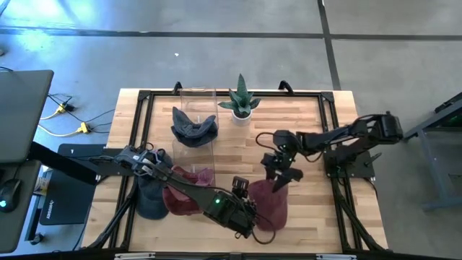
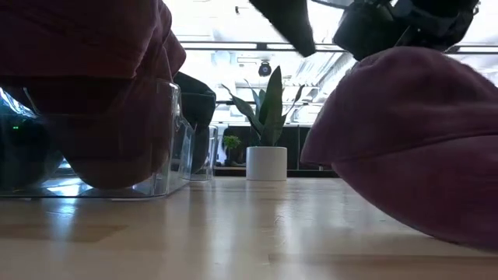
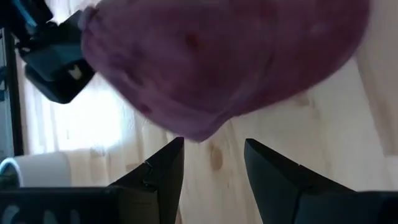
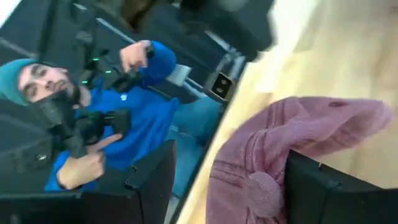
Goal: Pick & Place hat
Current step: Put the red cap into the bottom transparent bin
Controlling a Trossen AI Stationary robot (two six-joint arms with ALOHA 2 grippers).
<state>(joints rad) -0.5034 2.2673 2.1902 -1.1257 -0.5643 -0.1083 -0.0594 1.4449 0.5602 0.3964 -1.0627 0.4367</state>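
A maroon hat (image 1: 272, 202) lies on the wooden table (image 1: 310, 130) near its front edge, crown up; it fills the right of the low view (image 2: 412, 148). My left gripper (image 1: 244, 193) stands open at the hat's left side, its fingertips (image 3: 176, 149) just short of the hat's edge (image 3: 205, 127), with only table between them. My right gripper (image 1: 283, 173) hangs open above the hat's far side, and the hat (image 4: 280, 162) with its top button shows past the fingers.
A clear bin (image 1: 193, 108) at the far left holds a dark blue-grey hat (image 1: 193, 127). Near the left front sit another maroon hat (image 1: 184, 193) and a dark blue one (image 1: 148, 201). A potted plant (image 1: 240, 102) stands at the far edge. A person (image 4: 130, 118) shows in my right wrist view.
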